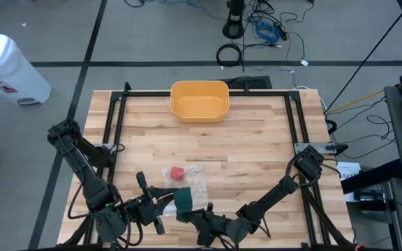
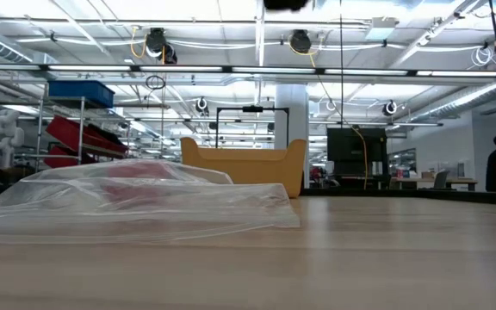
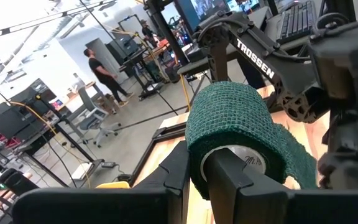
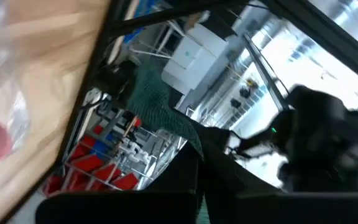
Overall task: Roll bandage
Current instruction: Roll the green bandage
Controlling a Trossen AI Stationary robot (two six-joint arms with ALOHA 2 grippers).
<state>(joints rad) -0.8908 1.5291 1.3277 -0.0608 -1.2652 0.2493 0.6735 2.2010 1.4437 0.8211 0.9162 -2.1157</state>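
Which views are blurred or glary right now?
Right wrist view: smeared throughout, the green bandage soft, bright window glare. Left wrist view: bandage roll crisp, room behind softer. Low view: plastic bag near the lens, slightly hazy. High view: evenly lit, sharp.

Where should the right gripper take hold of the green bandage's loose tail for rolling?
Grip the free end of the tail, coming from the side away from the bandage roll. The left gripper already clamps the roll through its core, so only the hanging strip is free. The right gripper appears shut on that end, near the table front edge.
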